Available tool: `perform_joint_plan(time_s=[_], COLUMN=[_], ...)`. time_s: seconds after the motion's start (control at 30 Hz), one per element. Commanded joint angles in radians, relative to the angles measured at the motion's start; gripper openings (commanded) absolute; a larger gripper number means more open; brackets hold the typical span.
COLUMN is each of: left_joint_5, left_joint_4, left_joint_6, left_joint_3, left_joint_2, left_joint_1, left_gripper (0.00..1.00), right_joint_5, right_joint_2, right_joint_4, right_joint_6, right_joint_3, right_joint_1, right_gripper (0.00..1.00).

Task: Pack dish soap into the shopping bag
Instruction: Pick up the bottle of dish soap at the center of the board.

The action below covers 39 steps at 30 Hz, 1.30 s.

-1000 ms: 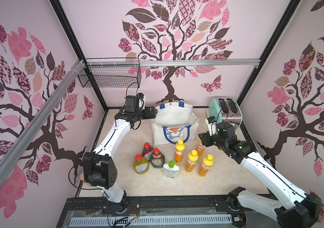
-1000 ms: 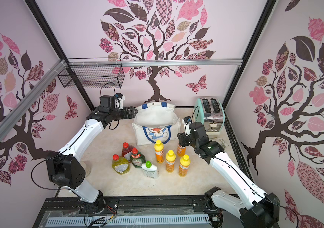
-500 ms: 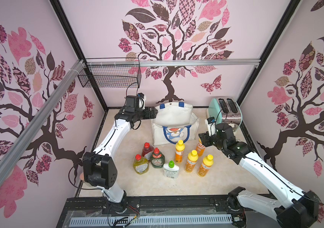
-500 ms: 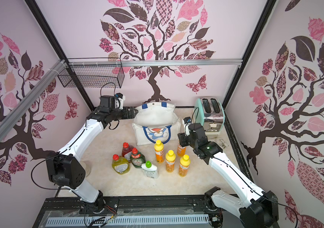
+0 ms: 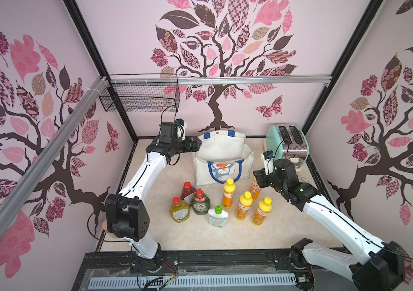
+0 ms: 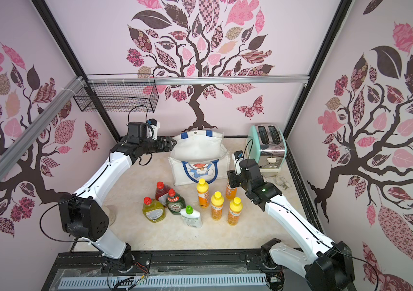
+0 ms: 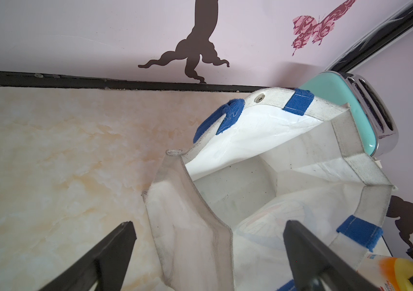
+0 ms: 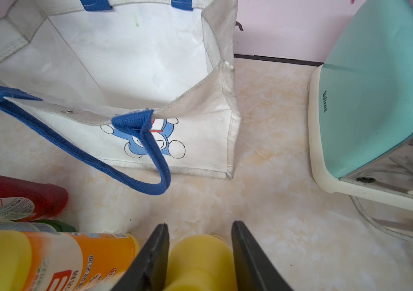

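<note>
The white shopping bag (image 5: 221, 161) with a blue cartoon cat stands open at the back of the table. My left gripper (image 7: 209, 223) is open at the bag's left rim, one finger outside the side wall and one over the inside. My right gripper (image 8: 198, 225) is closing on the yellow cap (image 8: 200, 257) of an orange dish soap bottle (image 5: 255, 189) standing just right of the bag's front. Three more orange bottles (image 5: 244, 205) stand nearby. Left of them are a yellow-green bottle (image 5: 179, 209), a red one (image 5: 187, 192), a dark green one (image 5: 200, 205) and a white one (image 5: 217, 216).
A mint-and-steel toaster (image 5: 287, 141) stands at the back right, close behind my right arm, with its cord and plug (image 5: 303, 179) lying on the table beside it. A black wire basket (image 5: 140, 97) hangs on the back left wall above my left arm.
My right gripper's jaws have narrowed around the yellow cap and the wrist has settled slightly lower. The left arm and the bag have not moved.
</note>
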Motion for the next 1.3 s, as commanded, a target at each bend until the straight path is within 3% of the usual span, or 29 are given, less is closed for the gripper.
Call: perform_joint_plan(time_s=[0.0,0.1,0.5,1.27], left_joint_5=[0.012,0.012,0.007,0.026], left_joint_4=[0.013,0.013,0.008,-0.021], left_joint_6=[0.009,0.01,0.013,0.036], left_joint_3=[-0.004,-0.003,0.0,0.012], left_joint_2=[-0.029,-0.026,-0.029,-0.026], left_joint_1=[-0.005,-0.007,-0.008,-0.013], left_gripper=[0.98,0.98,0.98,0.98], right_joint_5=[0.011,0.023,0.099,0.14], right_joint_2=[-0.01,-0.006,0.041,0.166], right_joint_4=[-0.011,-0.005,0.011,-0.162], right_joint_6=[0.013,0.018,0.025,-0.015], right_joint_3=[-0.016,-0.02,0.019,0.336], right_joint_1=[0.004,0.004,0.004,0.004], right_gripper=[0.38,0.25,0.0,0.0])
